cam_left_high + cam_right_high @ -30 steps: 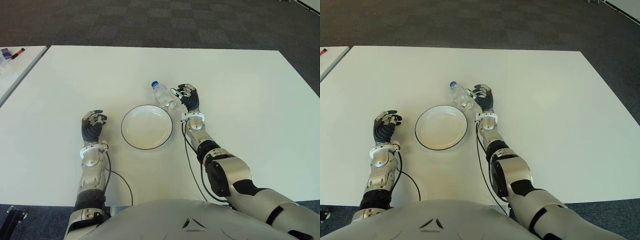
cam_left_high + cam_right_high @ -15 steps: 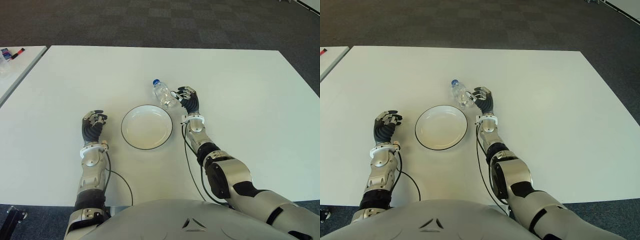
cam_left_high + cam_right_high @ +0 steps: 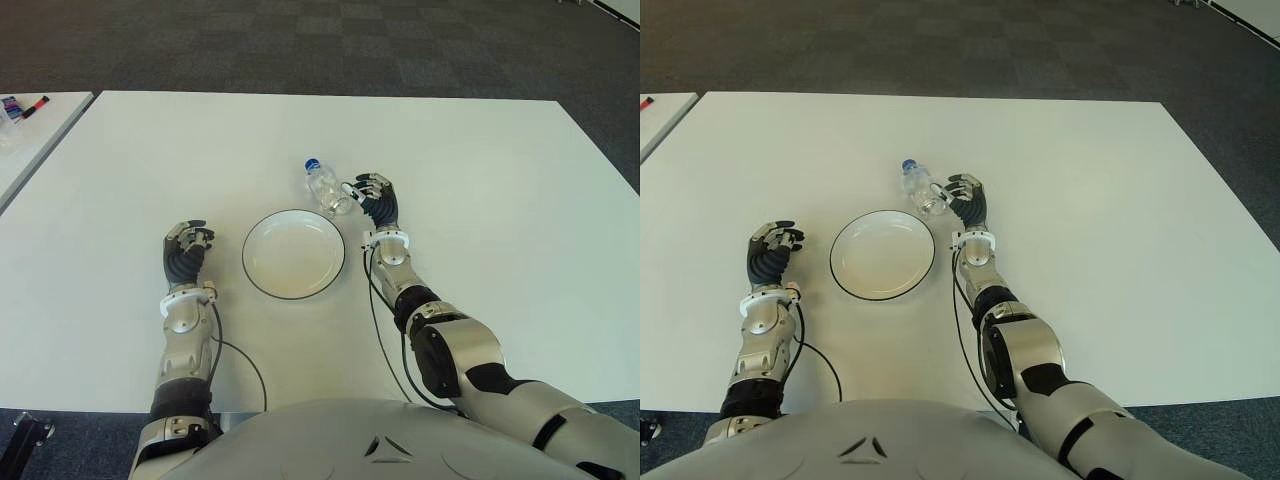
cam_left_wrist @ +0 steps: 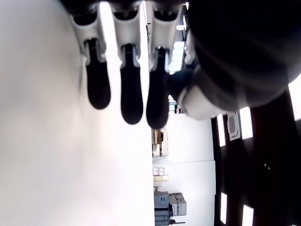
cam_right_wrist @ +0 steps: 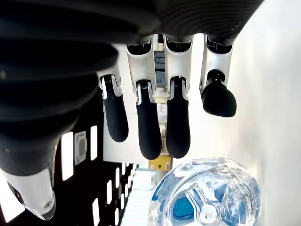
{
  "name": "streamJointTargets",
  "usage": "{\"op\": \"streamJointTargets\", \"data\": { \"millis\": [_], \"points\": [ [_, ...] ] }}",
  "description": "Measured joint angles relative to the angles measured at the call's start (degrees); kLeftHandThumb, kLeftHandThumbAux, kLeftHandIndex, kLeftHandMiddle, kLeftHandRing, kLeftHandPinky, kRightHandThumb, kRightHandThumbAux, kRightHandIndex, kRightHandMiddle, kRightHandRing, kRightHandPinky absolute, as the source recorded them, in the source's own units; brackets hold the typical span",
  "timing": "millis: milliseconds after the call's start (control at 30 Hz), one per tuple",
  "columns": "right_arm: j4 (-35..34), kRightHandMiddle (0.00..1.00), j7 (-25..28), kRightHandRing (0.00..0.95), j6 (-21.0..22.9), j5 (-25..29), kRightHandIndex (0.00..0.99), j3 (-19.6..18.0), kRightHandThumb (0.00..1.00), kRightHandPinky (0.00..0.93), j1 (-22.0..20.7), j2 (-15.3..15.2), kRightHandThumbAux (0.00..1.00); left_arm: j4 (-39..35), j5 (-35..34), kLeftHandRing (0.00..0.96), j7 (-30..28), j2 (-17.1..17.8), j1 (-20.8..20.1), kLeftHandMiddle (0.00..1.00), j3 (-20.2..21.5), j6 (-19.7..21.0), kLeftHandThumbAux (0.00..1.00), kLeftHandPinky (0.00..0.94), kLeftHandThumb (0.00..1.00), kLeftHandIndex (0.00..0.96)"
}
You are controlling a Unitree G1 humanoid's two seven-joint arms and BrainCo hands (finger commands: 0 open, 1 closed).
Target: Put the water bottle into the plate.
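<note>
A: Which step was in hand?

B: The grasp, in my judgement. The water bottle (image 3: pixel 328 190) lay on the white bench (image 3: pixel 500 200), near its middle and on the side of the far edge, just beyond the rim of the plate (image 3: pixel 294 253). The right robot hand (image 3: pixel 375 195) was just beside the bottle, on its right, but I could not say that it held it.

A: What did the wrist view add?

B: It looked along the bottle from its base (image 5: pixel 207 195) and showed the fingers (image 5: pixel 149 132) extended above it, spread, with a clear gap, so this robot hand was open and gripped nothing. The eye views could not settle that. They alone showed the plate, empty, on the near left side of the bottle.

A: And the other one?

B: The left robot hand (image 3: pixel 186 250) showed left of the plate, fingers curled, holding nothing.

A: The next move?

B: I think the fingers must close around the bottle body, then lift and carry it toward the near edge, over the plate.
</note>
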Motion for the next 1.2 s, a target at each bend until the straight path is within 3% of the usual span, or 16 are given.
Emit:
{"op": "streamJointTargets", "data": {
  "millis": [767, 1200],
  "points": [
    [0.2, 0.508, -1.2, 0.508, -1.3, -1.1, 0.394, 0.7, 0.956, 0.738, 0.2, 0.0, 0.657, 1.5, 0.1, 0.519, 0.0, 0.1, -1.1, 0.544, 0.1, -0.5, 0.721, 0.492, 0.685, 0.423],
    [0.1, 0.503, -2.2, 0.506, -3.1, -2.7, 0.391, 2.5, 0.954, 0.757, 0.5, -0.1, 0.658, 2.1, 0.3, 0.496, 0.6, 0.1, -1.5, 0.535, -0.1, -0.9, 0.723, 0.453, 0.683, 0.420]
  ]
}}
